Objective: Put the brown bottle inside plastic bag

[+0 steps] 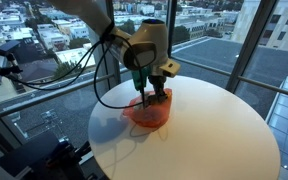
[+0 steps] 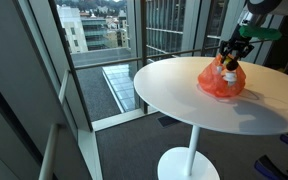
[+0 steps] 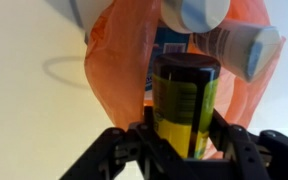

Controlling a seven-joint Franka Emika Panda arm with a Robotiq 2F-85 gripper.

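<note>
Fingers (image 3: 121,150) clamped on brown bottle (image 3: 184,100), held at mouth of orange plastic bag (image 3: 112,70); white containers (image 3: 234,45) lie inside, beyond. Judged: bottle partly in, lowering and release left. Arm (image 1: 89,12) — arched over white table (image 1: 214,130), wrist pointing down into bag

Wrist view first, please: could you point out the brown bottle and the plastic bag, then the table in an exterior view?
brown bottle (image 3: 184,100), wrist view, on its label.
plastic bag (image 3: 112,70), wrist view, on its orange left side.
table (image 1: 219,130), in an exterior view, on its bare white top.
</note>
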